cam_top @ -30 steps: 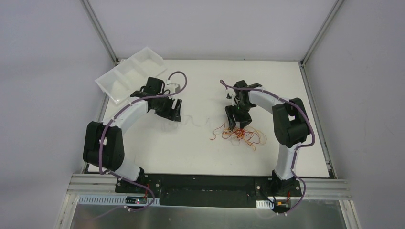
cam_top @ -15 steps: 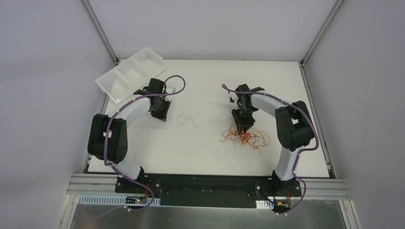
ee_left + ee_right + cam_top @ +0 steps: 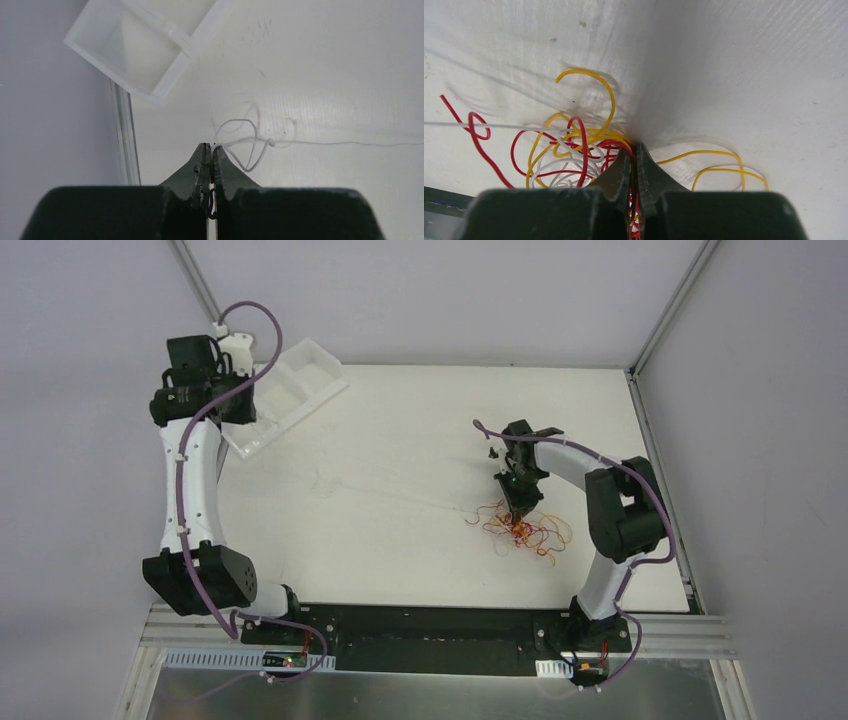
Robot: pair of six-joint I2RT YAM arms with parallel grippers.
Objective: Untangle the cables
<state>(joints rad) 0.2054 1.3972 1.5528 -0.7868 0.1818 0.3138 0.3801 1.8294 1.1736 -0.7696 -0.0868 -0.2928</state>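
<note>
The cables form a curly red, yellow and white tangle [image 3: 522, 530] on the table's right half. My right gripper [image 3: 520, 508] points down into it. In the right wrist view that gripper [image 3: 634, 150] is shut on red and yellow strands of the tangle [image 3: 569, 145]. One thin white cable [image 3: 400, 496] runs left from the tangle across the table. My left gripper [image 3: 232, 405] is raised at the far left. In the left wrist view it [image 3: 212, 146] is shut on the end of the white cable [image 3: 250, 142], which loops just past the tips and trails off to the right.
A white three-compartment tray [image 3: 290, 390] sits tilted at the table's far left corner, also in the left wrist view [image 3: 145, 45]. The table's metal left edge [image 3: 125, 130] runs below the left gripper. Purple cables run along both arms.
The left gripper shut on the white cable and swung up and far left toward the tray, drawing the strand out. The right gripper closed on the tangle.
</note>
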